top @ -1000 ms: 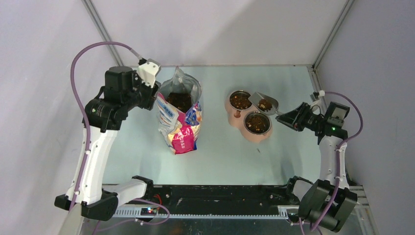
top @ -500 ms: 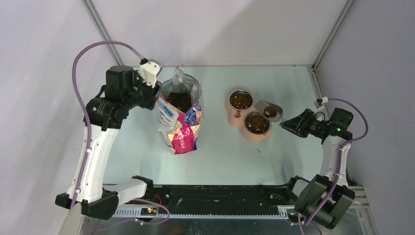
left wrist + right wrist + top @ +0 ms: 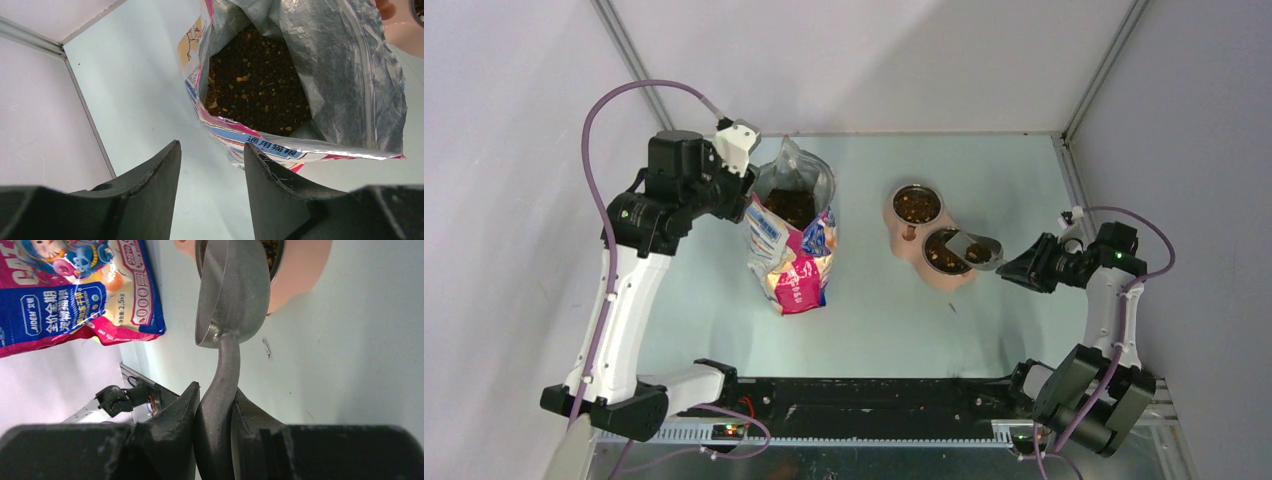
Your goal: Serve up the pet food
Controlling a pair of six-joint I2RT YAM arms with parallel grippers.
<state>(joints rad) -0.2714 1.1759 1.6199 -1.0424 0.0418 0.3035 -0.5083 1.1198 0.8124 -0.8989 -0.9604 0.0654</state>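
The pet food (image 3: 792, 206) is dark brown kibble inside the open printed bag (image 3: 796, 262) at centre left; it also shows in the left wrist view (image 3: 255, 85). More kibble lies in both cups of the pink double bowl (image 3: 912, 240). My right gripper (image 3: 1014, 268) is shut on the handle of the grey metal scoop (image 3: 977, 251), which is tipped on its side over the near cup (image 3: 945, 254). In the right wrist view the scoop (image 3: 235, 295) shows its underside against the bowl (image 3: 300, 275). My left gripper (image 3: 212, 152) is open and empty beside the bag's left rim.
Grey walls and metal frame posts close in the table on three sides. A small loose bit (image 3: 953, 305) lies on the table in front of the bowl. The arm bases and a black rail (image 3: 874, 395) run along the near edge.
My right gripper has moved toward the near edge and rolled the scoop over the near cup; the kibble in the scoop still shows. My left arm has shifted slightly right.
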